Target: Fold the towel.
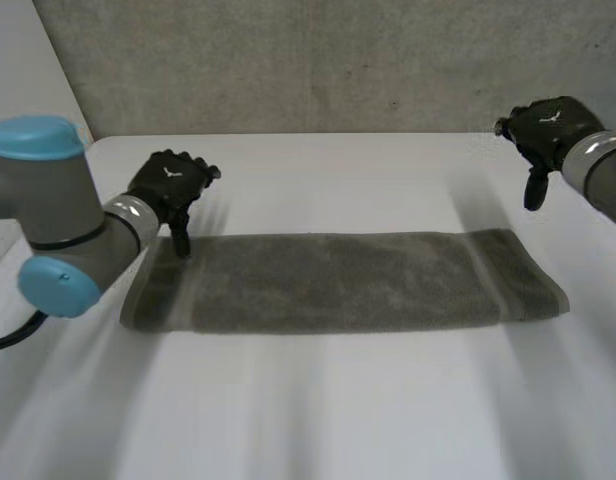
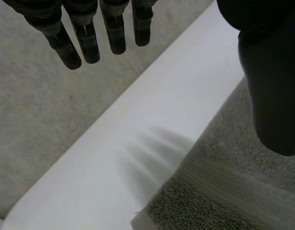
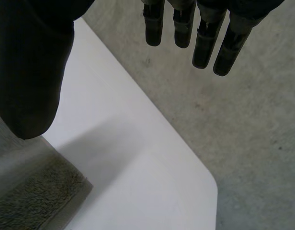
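Nearest you, the lower part of the head view is bare tabletop (image 1: 318,410), with nothing in the way there. Next, the towel (image 1: 338,282): a long grey strip across the middle of the frame, lying flat, its long axis running left to right.

Now your left hand (image 1: 170,188), at middle left. It's right at the towel's far left corner, one fingertip pointing down, well above the cloth. In its wrist view the fingers (image 2: 85,43) hang straight and hold nothing, with a corner of the towel (image 2: 195,206) beneath the thumb. That's your nearer hand.

Your right hand (image 1: 548,130), upper right, sits beyond the towel's right end and apart from it. Its fingers (image 3: 205,43) are straight and empty too, with the towel (image 3: 37,196) just beside the thumb. I'd judge both hands have to drop toward their corners before both ends can be taken.

Past the tabletop's far edge lies grey floor (image 1: 288,60).
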